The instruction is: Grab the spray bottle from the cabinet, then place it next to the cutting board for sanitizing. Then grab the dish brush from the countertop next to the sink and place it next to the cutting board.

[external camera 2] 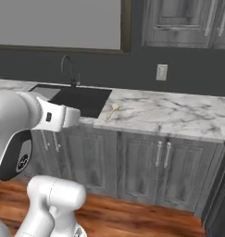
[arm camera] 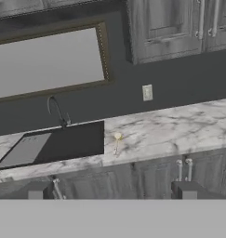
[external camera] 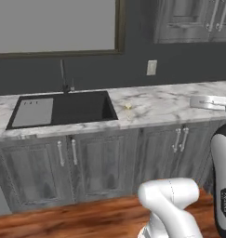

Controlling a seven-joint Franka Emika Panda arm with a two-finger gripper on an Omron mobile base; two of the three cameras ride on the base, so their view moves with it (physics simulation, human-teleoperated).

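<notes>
Gripper (arm camera: pixel 112 190) jaws stand wide apart with nothing between them, the two dark fingertips (arm camera: pixel 186 189) rising at the bottom of the hand view and pointing toward the kitchen counter from well back.

Nearest beyond them run the grey wood-grain base cabinets (external camera 2: pixel 141 162) with small pale handles, standing on a reddish-brown wooden floor (external camera: pixel 86 218). On top lies the white marble countertop with grey veining (external camera: pixel 165 104).

On that slab, just beside the right edge of the sink, lies the small dish brush with a yellow bristle head and slim pale handle (arm camera: pixel 117 142), also seen at (external camera: pixel 128 107) and (external camera 2: pixel 114 109). It lies flat, apart from the gripper.

Set into the slab is the dark black rectangular sink with a paler grey drainer panel on its left side (external camera: pixel 63 109), a thin dark faucet (arm camera: pixel 56 111) rising behind it.

Farther back, a dark wall carries a pale outlet plate (arm camera: pixel 147 92) and a large framed grey window (arm camera: pixel 49 62). Up at the right hangs the grey wood-grain wall cabinet with long pale bar handles (arm camera: pixel 170 28), its doors shut.
</notes>
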